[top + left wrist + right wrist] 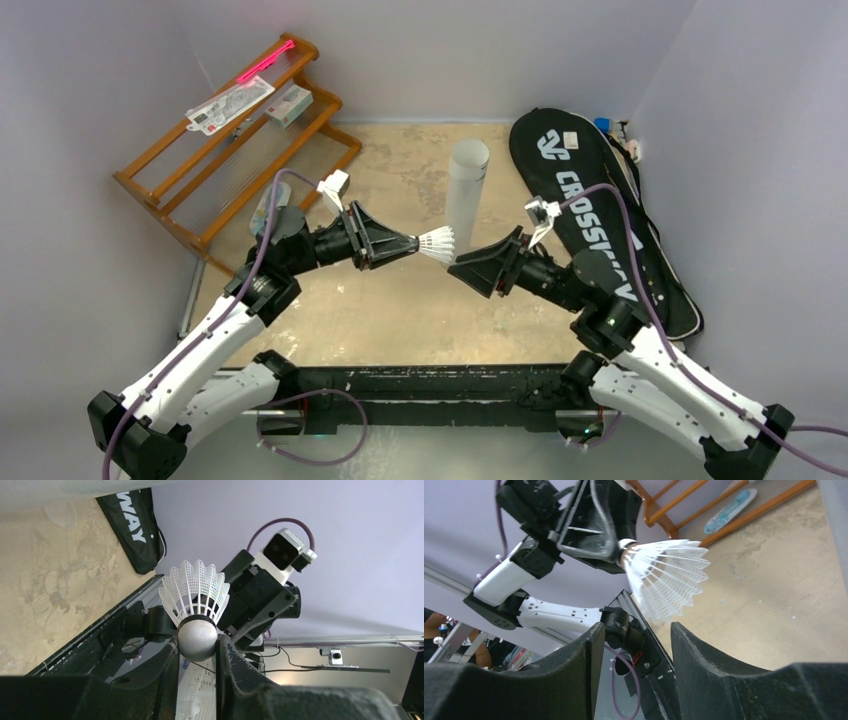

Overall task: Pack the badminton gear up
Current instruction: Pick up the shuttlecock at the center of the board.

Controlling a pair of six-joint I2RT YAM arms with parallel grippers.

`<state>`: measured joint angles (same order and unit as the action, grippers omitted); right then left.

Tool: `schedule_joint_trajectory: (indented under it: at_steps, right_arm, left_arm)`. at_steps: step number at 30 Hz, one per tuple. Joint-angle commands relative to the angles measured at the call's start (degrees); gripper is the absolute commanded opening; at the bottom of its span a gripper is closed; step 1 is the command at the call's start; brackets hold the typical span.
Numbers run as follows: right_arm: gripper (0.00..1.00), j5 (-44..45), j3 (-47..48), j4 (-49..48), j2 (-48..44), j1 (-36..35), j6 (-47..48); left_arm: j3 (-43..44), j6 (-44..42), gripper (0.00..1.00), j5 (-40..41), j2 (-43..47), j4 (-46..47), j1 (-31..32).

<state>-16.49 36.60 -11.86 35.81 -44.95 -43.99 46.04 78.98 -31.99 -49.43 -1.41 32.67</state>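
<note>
— Where is the shuttlecock point(437, 243)?

— Up off the table point(400, 320), just on the near side of the tube point(465, 185), toward the arm bases. The left tool point(410, 243) is clenched on its rounded cork point(197, 640), one finger on each side, and the white skirt points away toward the other arm.

— And the right tool point(455, 268)?

— Released. In its own wrist view its two fingers point(704, 670) stand parted with a clear gap, and nothing sits between them. The skirt's edge hangs just past their tips. From above, the tool's tip and the skirt look very close, but I cannot tell whether they touch.

— What about the tube itself?

— White, standing on end on the table with its open mouth up. Nothing grips it.

— Anything else of the gear in sight?

— A black bag point(590, 200) with white lettering lies to the right of the tube, along the side wall. I can't make out any rackets.

— And on the other side?

— An orange wooden rack point(170, 190) sits to the left of the tube, in the far corner. A small carton point(289, 105) and a card point(230, 104) lie on its top.
</note>
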Motion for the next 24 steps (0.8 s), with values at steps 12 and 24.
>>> schedule_joint_trajectory:
  at_steps: [12, 24]
  right_arm:
    - [0.29, -1.75, 3.79, -9.32, 4.3, -0.14, -0.38]
    - [0.0, 1.35, 14.77, 2.77, 5.16, -0.14, 9.4]
  left_arm:
    - [-0.68, 0.48, 0.04, -4.51, -0.43, 5.89, 1.08]
    - [2.04, -7.14, 0.64, 1.53, 1.61, -4.64, 1.08]
